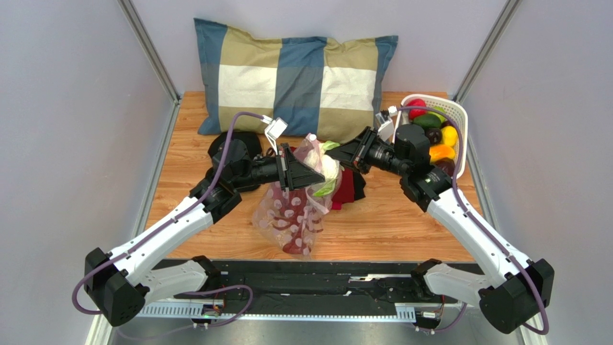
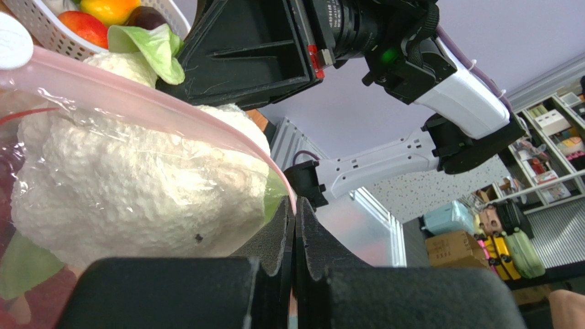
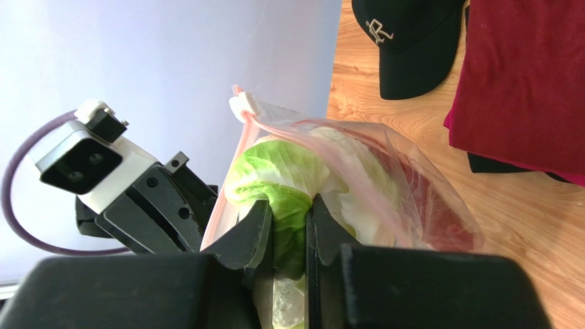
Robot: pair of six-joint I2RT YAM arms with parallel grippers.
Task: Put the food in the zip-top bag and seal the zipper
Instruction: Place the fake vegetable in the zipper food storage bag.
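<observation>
The zip-top bag (image 1: pixel 291 215) hangs over the table middle, with red food at its bottom. My left gripper (image 2: pixel 295 205) is shut on the bag's mouth edge, pinching the pink zipper (image 2: pixel 171 103) strip. A white cauliflower (image 2: pixel 137 185) with green leaves sits in the bag's mouth. In the right wrist view my right gripper (image 3: pixel 288 205) is shut on the cauliflower's green leaf (image 3: pixel 281 171), facing the left gripper (image 3: pixel 137 205). A white slider tab (image 3: pixel 245 105) sits at the zipper's end.
A white basket (image 1: pixel 460 118) at the back right holds several more fruits and vegetables. A folded red cloth (image 1: pixel 352 183) lies behind the bag and a black cap (image 1: pixel 232 147) at the left. A checked pillow (image 1: pixel 295 79) leans against the back wall.
</observation>
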